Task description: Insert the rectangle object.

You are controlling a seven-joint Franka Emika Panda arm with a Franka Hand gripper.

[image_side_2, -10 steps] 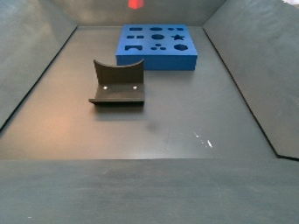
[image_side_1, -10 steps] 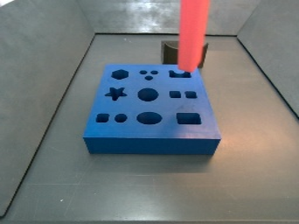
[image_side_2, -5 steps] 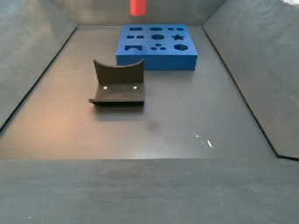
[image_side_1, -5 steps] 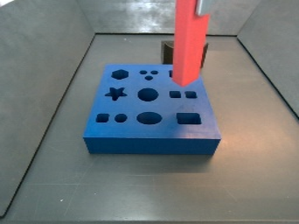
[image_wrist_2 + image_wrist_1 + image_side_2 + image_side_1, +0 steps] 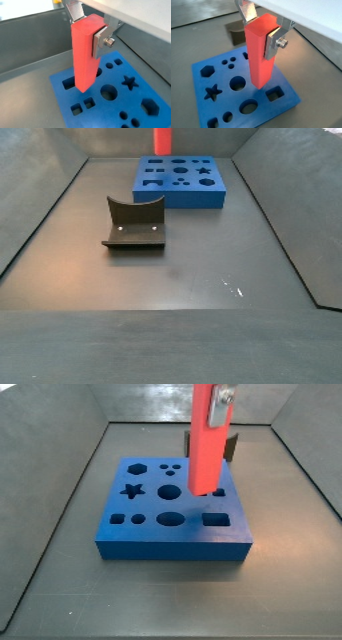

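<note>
**Upright over the blue block, red bar pinched**

Plainly gripped: rectangle object (image 5: 260, 50) pinched near its upper end between the silver fingers (image 5: 272, 44) of the pincer (image 5: 263, 26), jaws pressed against its two opposite faces. Seen likewise in both wrist views, bar (image 5: 86, 52) hanging vertical from the pincer (image 5: 90, 24), lower end free above the blue block (image 5: 137, 111). Poised over the block's (image 5: 211, 107) face of shaped holes, close above a rectangular hole (image 5: 275, 94); contact with the block not clear. In a side view, bar (image 5: 209, 439) standing tall over the far right part of the block (image 5: 174, 534). Fixture (image 5: 135, 224) resting on the dark tabletop (image 5: 187, 288), a little apart from the block (image 5: 181, 180); only the bar's lower tip (image 5: 162, 140) showing at the frame's edge.
</note>
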